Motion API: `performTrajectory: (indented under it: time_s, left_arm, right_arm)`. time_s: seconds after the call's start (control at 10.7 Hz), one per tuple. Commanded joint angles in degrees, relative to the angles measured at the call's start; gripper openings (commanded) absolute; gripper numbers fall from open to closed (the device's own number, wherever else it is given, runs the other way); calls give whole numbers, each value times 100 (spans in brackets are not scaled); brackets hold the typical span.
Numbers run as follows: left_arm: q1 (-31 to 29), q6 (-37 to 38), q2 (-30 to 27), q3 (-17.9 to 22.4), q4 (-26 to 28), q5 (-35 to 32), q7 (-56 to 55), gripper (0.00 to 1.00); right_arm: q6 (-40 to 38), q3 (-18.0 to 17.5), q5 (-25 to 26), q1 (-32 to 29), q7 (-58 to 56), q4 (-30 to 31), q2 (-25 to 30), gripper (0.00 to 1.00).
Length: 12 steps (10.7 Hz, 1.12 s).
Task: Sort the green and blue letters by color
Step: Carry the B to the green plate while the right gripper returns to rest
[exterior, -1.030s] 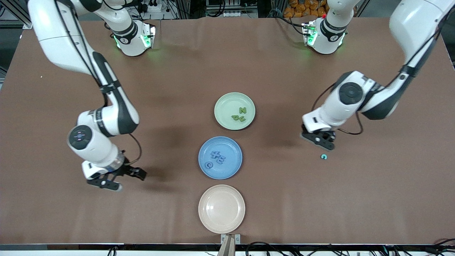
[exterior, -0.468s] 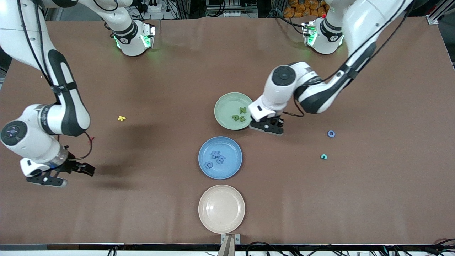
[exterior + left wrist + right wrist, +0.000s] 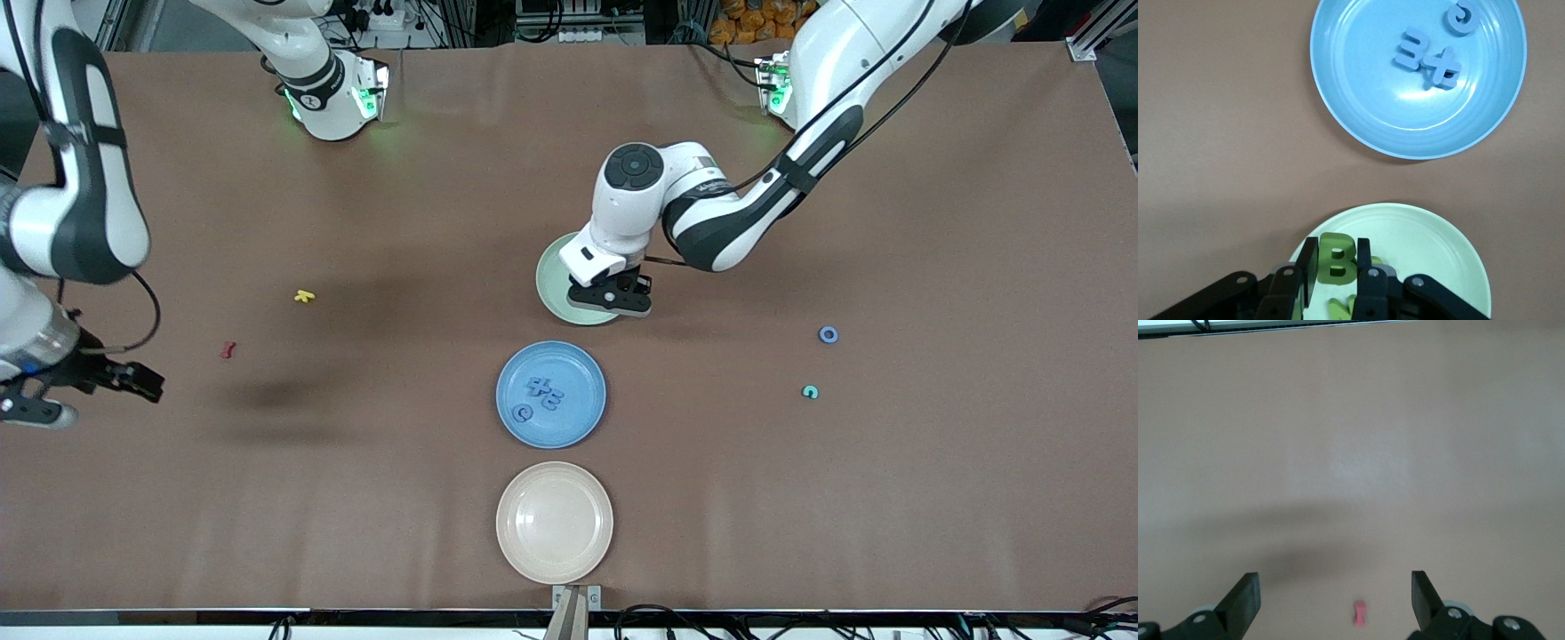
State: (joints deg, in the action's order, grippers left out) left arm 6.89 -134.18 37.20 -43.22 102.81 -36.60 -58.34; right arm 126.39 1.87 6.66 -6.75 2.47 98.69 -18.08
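The left gripper (image 3: 1331, 283), jaws clamped on a green B (image 3: 1336, 261), has swung in from the tabletop's left-arm side and now hangs over the green plate (image 3: 553, 283), a drop seemingly next. The blue plate (image 3: 551, 394) holds three blue letters (image 3: 544, 395); a blue ring (image 3: 828, 334) and a teal piece (image 3: 810, 391) lie unsorted. The right gripper (image 3: 53, 391), jaws apart and empty, has pulled back to the tabletop's edge, uncovering a red letter (image 3: 228, 349) and a yellow one (image 3: 304, 296). The brown tabletop (image 3: 889, 498) also carries a bare white plate (image 3: 554, 522); cables and racks line the room.
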Motion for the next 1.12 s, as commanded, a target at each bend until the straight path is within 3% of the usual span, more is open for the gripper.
performTrajectory:
  time_s: [0.0, 0.19, 0.28, 0.37, 0.47, 0.75, 1.03]
  left_arm:
    - [758, 103, 147, 505, -331, 126, -307, 3]
    - [1286, 129, 165, 901, -420, 197, -747, 11]
    - [1358, 164, 165, 946, -420, 197, -792, 31]
    - [1350, 164, 165, 955, -420, 197, -793, 70]
    - [1315, 164, 139, 955, -429, 145, -732, 100]
    - [1280, 164, 78, 955, -534, 170, -775, 100]
    - [1096, 173, -326, 955, -543, 92, -696, 100]
  right_arm:
    - [-1295, -63, 81, -2, -71, -102, 734, 100]
    - [-2228, -81, 28, 121, -63, -594, 911, 100]
    - [-2607, -90, 19, 226, -54, -805, 1016, 100]
    - [-2820, -90, 19, 323, -28, -886, 1182, 100]
    - [-3039, -99, -42, 419, -19, -904, 1358, 100]
    - [-3287, -55, -69, 884, 95, -1078, 1571, 100]
    - [-3305, -64, -95, 948, 0, -1193, 1562, 100]
